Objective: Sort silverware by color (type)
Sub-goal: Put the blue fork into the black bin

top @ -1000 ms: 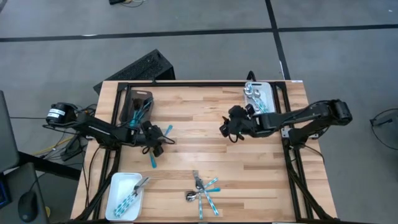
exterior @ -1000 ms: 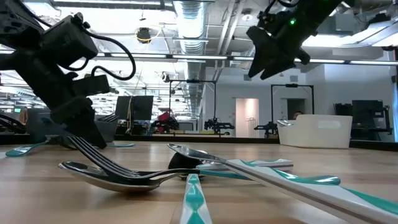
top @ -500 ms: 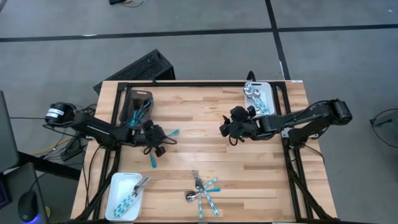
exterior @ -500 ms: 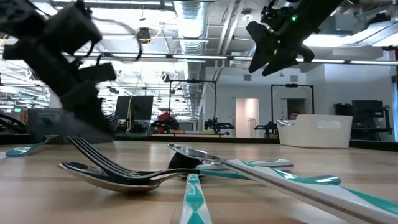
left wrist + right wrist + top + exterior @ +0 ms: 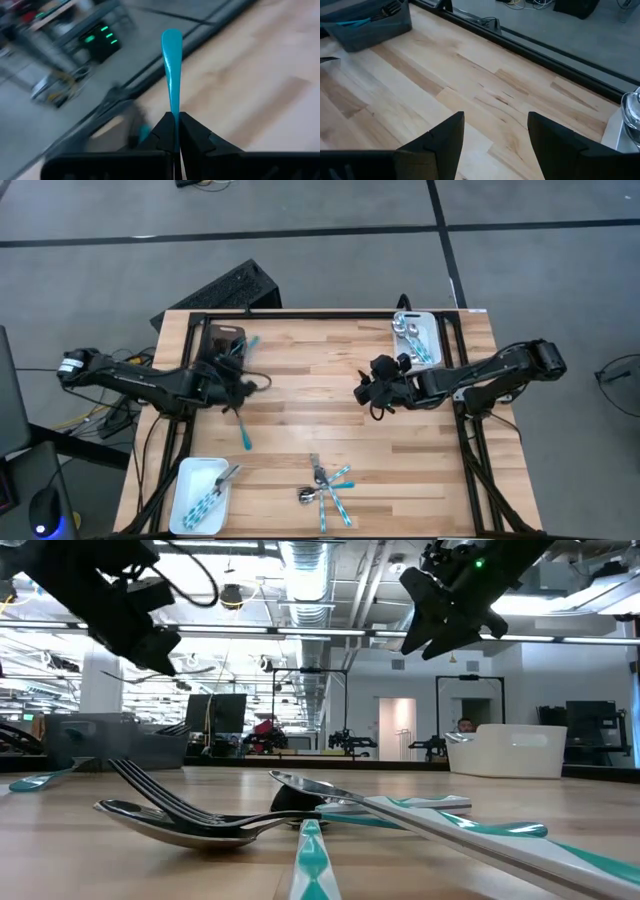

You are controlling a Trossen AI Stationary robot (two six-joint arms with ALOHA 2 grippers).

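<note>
My left gripper [image 5: 240,383] hangs above the table's left part, near the dark grey tray [image 5: 222,345], shut on one piece of silverware with a teal handle [image 5: 171,65]. Its head is hidden. Another teal-handled piece [image 5: 246,438] lies flat on the wood below it. A small pile of silverware [image 5: 326,485] lies near the front edge and fills the low view [image 5: 250,815]. My right gripper [image 5: 370,392] hovers open over the table's middle right, with nothing between its fingers [image 5: 445,132]. My left gripper pinches the teal handle [image 5: 174,114] between its two fingertips. The handle runs crosswise to the fingers and its free end sticks out past them at an angle. The piece is lifted clear of the table; the fingers hide its head end.
A white tray [image 5: 190,498] with several pieces stands at the front left corner. Another white tray [image 5: 425,330] holding spoons stands at the back right. The dark grey tray holds forks. Bare wood lies across the table's middle.
My left gripper has shut on the teal-handled piece, then risen and tipped up from pointing steeply down, swinging toward the dark grey tray. The piece has come up clear of the table with it.
</note>
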